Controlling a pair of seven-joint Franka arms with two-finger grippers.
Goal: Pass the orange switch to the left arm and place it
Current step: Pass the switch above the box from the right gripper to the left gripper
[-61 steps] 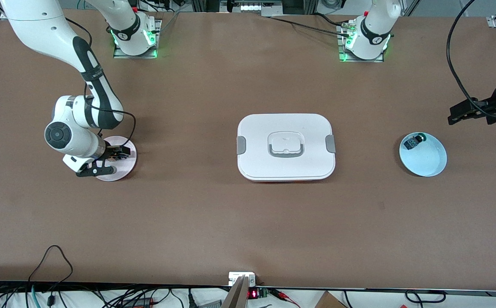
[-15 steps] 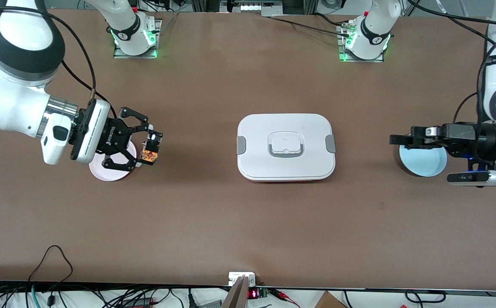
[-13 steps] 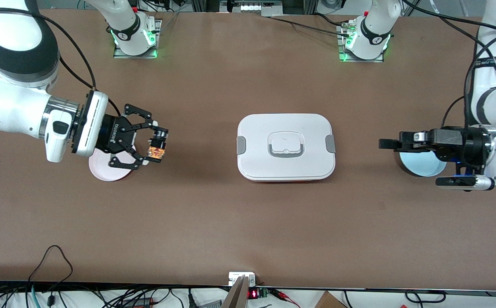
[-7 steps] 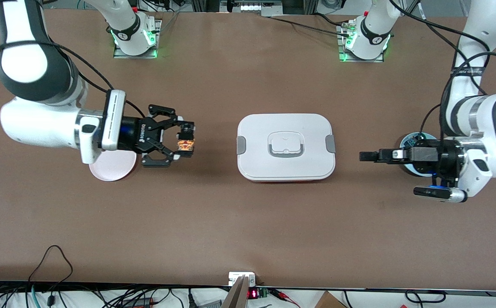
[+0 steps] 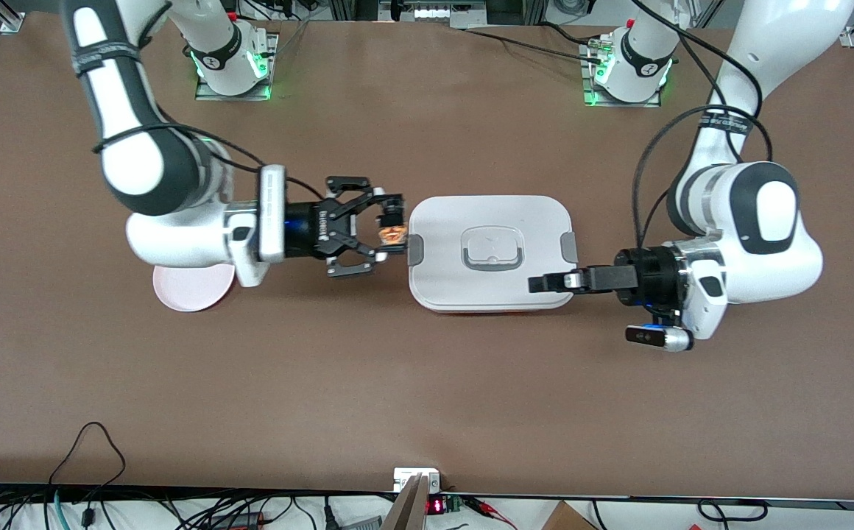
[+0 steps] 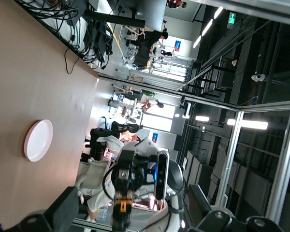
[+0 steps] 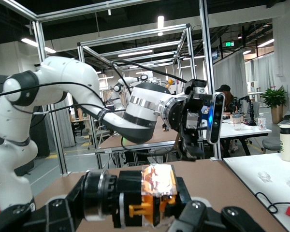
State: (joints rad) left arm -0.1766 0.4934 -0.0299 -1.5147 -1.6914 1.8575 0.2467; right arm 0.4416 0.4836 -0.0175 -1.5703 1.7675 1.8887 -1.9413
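The orange switch [image 5: 393,234] hangs in the air with my right gripper [image 5: 392,232] shut on it, over the table just off the white box [image 5: 489,217] at the right arm's end. Up close in the right wrist view, the switch [image 7: 157,188] sits clamped between the right gripper's black jaws. My left gripper [image 5: 537,283] points at the box from the left arm's end, its tip over the box's corner. It is open and holds nothing, its fingers [image 6: 38,220] standing wide apart. The two grippers face each other across the box.
A pink plate [image 5: 191,288] lies on the table under the right arm's wrist, also visible in the left wrist view [image 6: 38,140]. Both arm bases stand along the table edge farthest from the front camera. Cables run along the edge nearest to it.
The right gripper carried the switch from over the pink plate toward the box. The left gripper swung in from the left arm's end until its tip reached the box's corner.
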